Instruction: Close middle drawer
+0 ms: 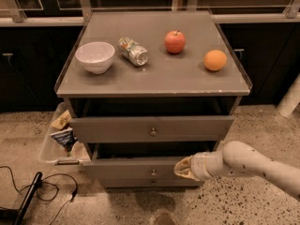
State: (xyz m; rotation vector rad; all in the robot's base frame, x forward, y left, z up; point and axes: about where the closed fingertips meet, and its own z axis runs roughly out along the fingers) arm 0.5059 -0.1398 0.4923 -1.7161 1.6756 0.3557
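The middle drawer point(124, 168) is a grey front with a small round knob point(153, 173). It stands pulled out a little from the grey cabinet, with a dark gap above it. My gripper point(181, 169) is at the end of the white arm that comes in from the lower right. It points left and sits against the right part of this drawer's front, to the right of the knob. Its fingers look shut and hold nothing.
The drawer above point(117, 128) is also pulled out and overhangs. On the cabinet top are a white bowl point(95, 56), a lying can point(133, 51), an apple point(175, 41) and an orange point(215, 60). A white bin with snack bags point(50, 149) and a cable point(42, 191) lie at the left.
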